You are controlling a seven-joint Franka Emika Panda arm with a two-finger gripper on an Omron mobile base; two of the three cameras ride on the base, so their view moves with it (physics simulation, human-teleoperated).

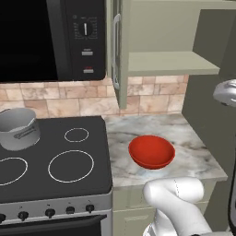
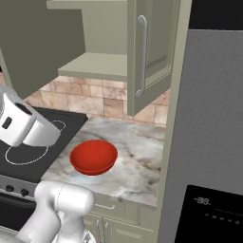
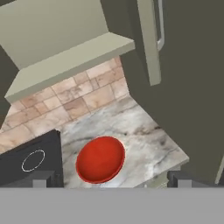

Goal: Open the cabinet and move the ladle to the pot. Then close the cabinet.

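A: While both doors of the cabinet (image 1: 156, 41) stand swung out, the pincer (image 3: 112, 181) hangs back with its jaws spread wide and nothing between them, looking down past the shelf (image 3: 70, 61) at the red bowl (image 3: 100, 159) on the bench (image 1: 193, 152).

B: And the ladle?

A: I cannot see it on the bare part of the shelf (it may lie deeper in). The pot (image 1: 18, 128) sits on the stove's (image 1: 55, 156) back-left corner, well apart from the cabinet.

B: So what might go wrong?

A: Reaching in, the arm could clip the right door (image 2: 152, 52), which juts out beside the shelf mouth. A blind grasp could miss the ladle, or a carry could drop it into the bowl instead of the pot.
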